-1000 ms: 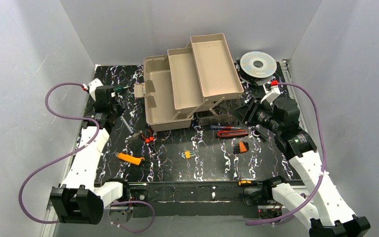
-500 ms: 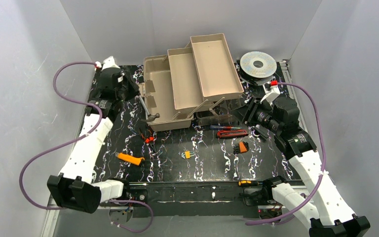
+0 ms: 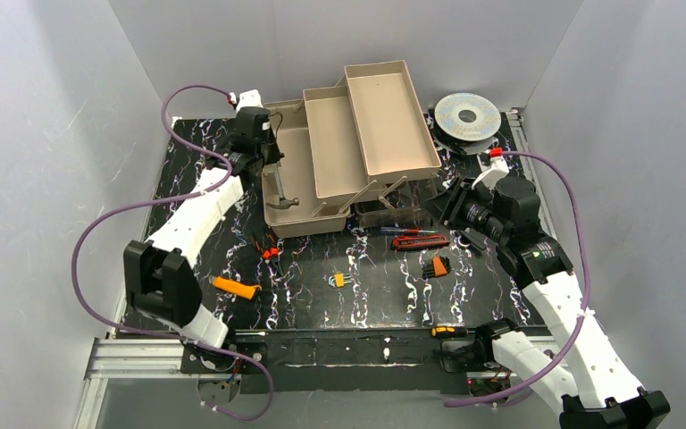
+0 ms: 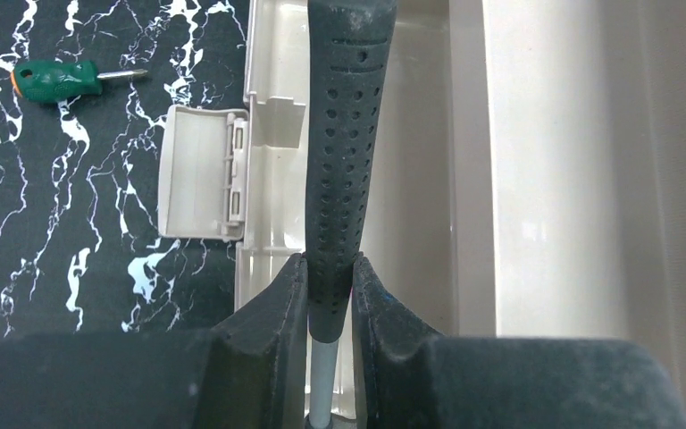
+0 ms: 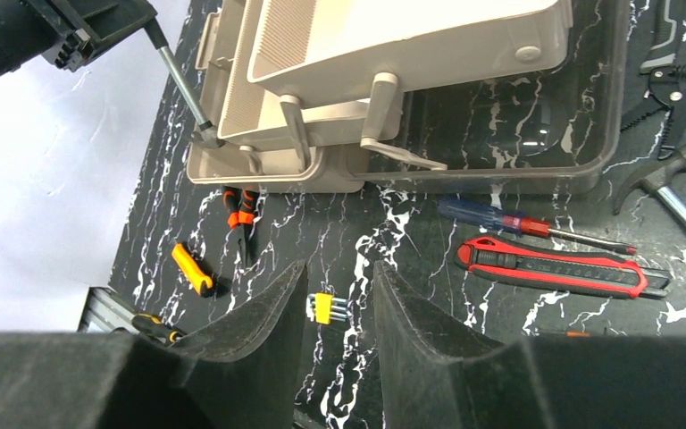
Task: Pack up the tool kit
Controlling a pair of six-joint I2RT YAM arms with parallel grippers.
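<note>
Two beige fold-out trays (image 3: 357, 134) are standing open, stepped up and back off the taupe toolbox (image 3: 272, 192); both are smooth plastic rectangles showing bare floors. My left fingers (image 4: 363, 295) are pinching the hammer (image 4: 344, 134) by its black rubber grip, dimpled all over, with grey steel shaft showing just below the pads. From overhead, its head is hanging low in the base compartment near the front wall; I can't tell whether it's touching the floor.

My left wrist view is giving me what the overhead doesn't: a stubby green screwdriver (image 4: 58, 80) lying on the counter (image 3: 375, 299), black with white marble veins, and a cream latch flap (image 4: 196, 172) on the toolbox's outer wall.

My right fingers (image 5: 299, 299) are hanging spread, nothing between them. That wrist view is showing the tray's smooth outer wall and the smoky translucent lid (image 5: 589, 174) lying flat, veins showing through it. In front of it are lying a blue-handled screwdriver (image 5: 482, 214) and a red utility knife (image 5: 554, 266). Only the overhead is catching the round silver wire spool (image 3: 467, 116).
</note>
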